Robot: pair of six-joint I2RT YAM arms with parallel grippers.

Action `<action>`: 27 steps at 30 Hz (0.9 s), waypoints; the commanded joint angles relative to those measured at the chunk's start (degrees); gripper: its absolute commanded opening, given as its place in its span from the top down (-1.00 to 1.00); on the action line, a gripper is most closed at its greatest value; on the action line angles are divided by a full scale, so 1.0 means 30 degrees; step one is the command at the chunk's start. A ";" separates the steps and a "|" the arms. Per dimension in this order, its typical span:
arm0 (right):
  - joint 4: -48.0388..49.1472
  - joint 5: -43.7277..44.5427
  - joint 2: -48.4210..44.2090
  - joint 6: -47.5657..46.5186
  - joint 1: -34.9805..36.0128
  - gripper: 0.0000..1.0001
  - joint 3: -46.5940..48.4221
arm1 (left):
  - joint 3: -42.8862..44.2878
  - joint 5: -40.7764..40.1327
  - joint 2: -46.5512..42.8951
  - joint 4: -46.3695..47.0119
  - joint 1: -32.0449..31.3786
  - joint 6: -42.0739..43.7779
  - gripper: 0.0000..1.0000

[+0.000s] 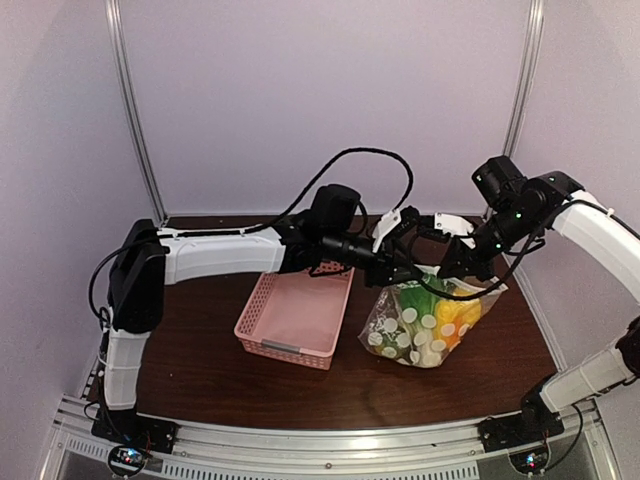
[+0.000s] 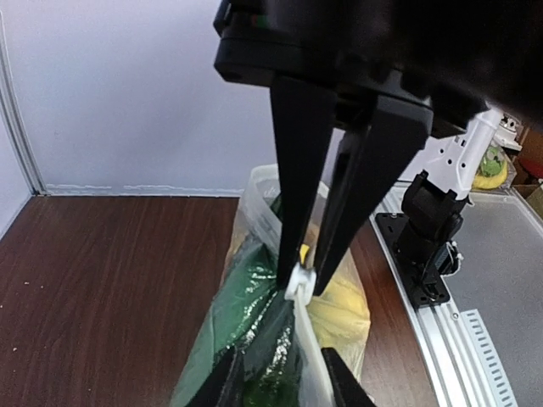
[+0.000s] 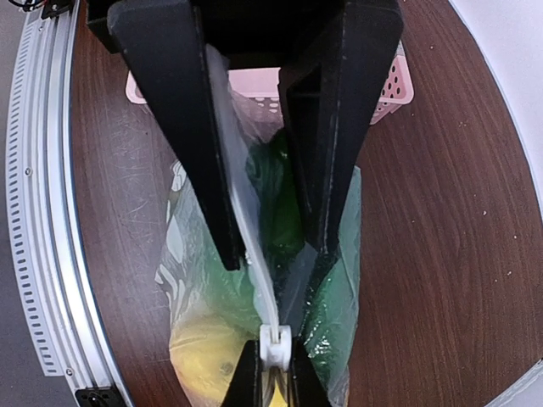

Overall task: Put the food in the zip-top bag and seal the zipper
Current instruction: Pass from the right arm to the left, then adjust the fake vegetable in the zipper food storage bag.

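Right wrist view: the right hand has its two fingertips pressed together on the small white slider at the top of the zip-top bag, pinching it. From the slider the zipper runs away as a thin clear strip, passing between the fingers of the left hand. Those fingers stand spread on either side of the bag's mouth edge, with a clear gap between them. The strip lies close along the inner face of one finger, but whether it touches is hard to tell. Inside the bag a green leafy vegetable shows dark behind the plastic, and a yellow lemon sits lower down. In the top external view the bag stands upright on the dark wooden counter, just beside the right end of the pink basket. Both hands meet above its mouth.
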 commanded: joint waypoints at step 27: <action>0.0403 -0.1184 -0.1915 0.1121 -0.4001 -0.14 -0.0895 | -0.1662 0.0967 -0.0936 0.1263 -0.0033 0.1000 1.00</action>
